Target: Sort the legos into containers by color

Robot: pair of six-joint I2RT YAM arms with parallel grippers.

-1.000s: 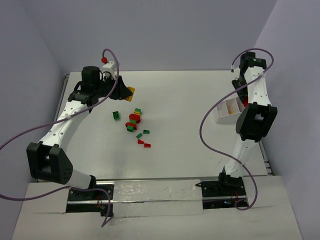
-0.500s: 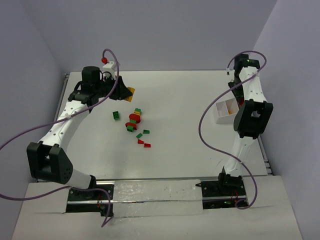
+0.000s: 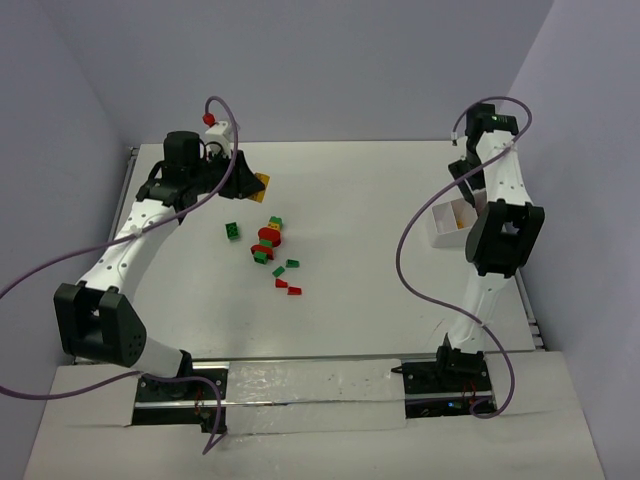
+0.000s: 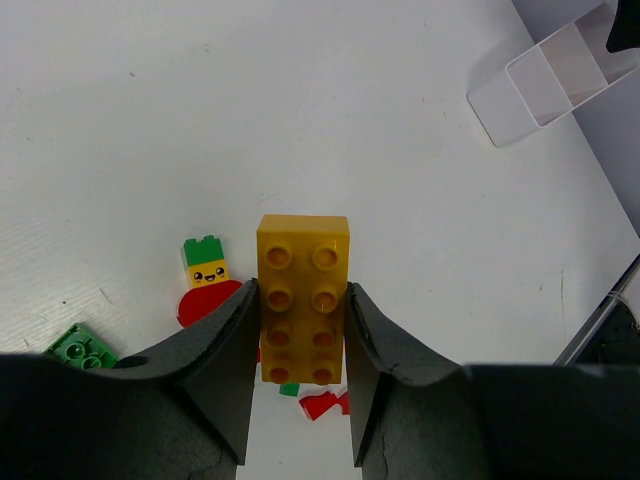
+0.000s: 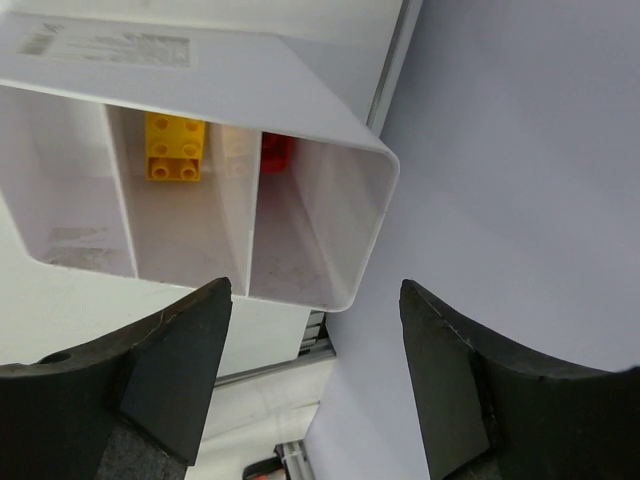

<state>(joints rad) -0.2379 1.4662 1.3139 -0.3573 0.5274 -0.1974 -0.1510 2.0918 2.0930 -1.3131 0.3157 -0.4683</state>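
My left gripper (image 4: 300,340) is shut on a yellow eight-stud lego (image 4: 302,295), held above the table at the back left (image 3: 262,182). Loose legos lie mid-table: a green one (image 3: 232,230), a red, yellow and green stack (image 3: 268,237), and small green (image 3: 293,264) and red (image 3: 288,287) pieces. The white container tray (image 3: 450,222) sits at the right edge. My right gripper (image 5: 315,290) hangs open over the tray's end (image 5: 330,130), holding nothing. A yellow lego (image 5: 175,148) lies in the middle compartment and a red one (image 5: 277,150) in the end compartment.
The side wall (image 5: 520,150) stands right beside the tray and my right fingers. Purple cables (image 3: 405,260) loop off both arms. In the left wrist view the tray (image 4: 555,75) shows far off at the top right, with the smiley-faced stack (image 4: 207,275) below the held lego.
My right gripper's jaws have spread apart, and the right wrist has shifted slightly to the left over the tray. The left arm and its yellow lego have not moved.
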